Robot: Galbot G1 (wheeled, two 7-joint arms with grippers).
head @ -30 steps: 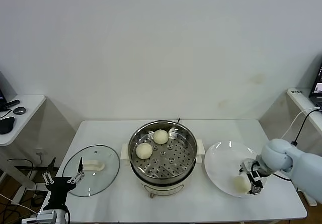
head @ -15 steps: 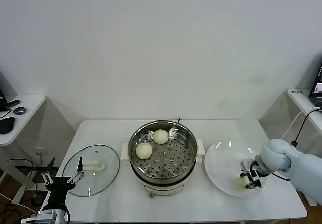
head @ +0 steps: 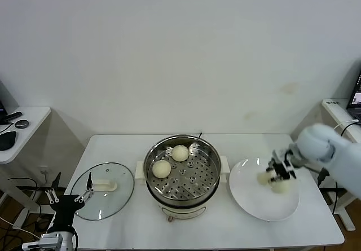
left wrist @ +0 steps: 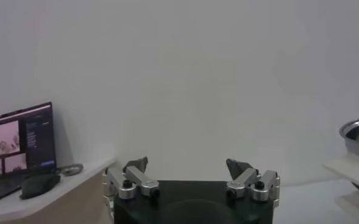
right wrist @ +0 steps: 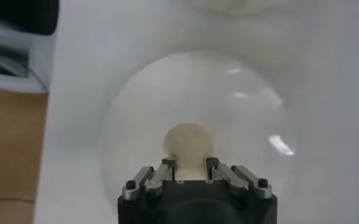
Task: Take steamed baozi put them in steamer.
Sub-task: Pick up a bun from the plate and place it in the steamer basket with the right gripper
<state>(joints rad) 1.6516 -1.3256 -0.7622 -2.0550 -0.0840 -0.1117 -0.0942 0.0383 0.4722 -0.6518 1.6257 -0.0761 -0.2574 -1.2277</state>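
Two steamed baozi lie inside the steamer (head: 181, 175), which stands at the middle of the white bench (head: 214, 231). It is a round shiny steel pot with a perforated tray and cream side handles. One bun (head: 180, 153) sits toward the far rim of the tray; the second bun (head: 161, 168) sits nearer and more to the robot's left, and the two are close but apart.

On the right side of the bench, just beside the steamer's handle, rests a white plate (head: 254, 206). On the left side lies a round glass lid (head: 115, 196) with a white handle (head: 105, 186) on top.

Above the plate the right gripper (head: 278, 172) is closed on a third bun (right wrist: 188, 142), which is pale yellow; the right wrist view shows the fingers (right wrist: 165, 172) pressed against the bun on either side, with the plate spread out beneath. In the head view this bun appears clear of the plate, over its far part.

At the near left corner of the bench, just beside the lid's edge, the left gripper (head: 69, 197) hangs with its fingers (left wrist: 133, 177) spread wide and nothing between them.
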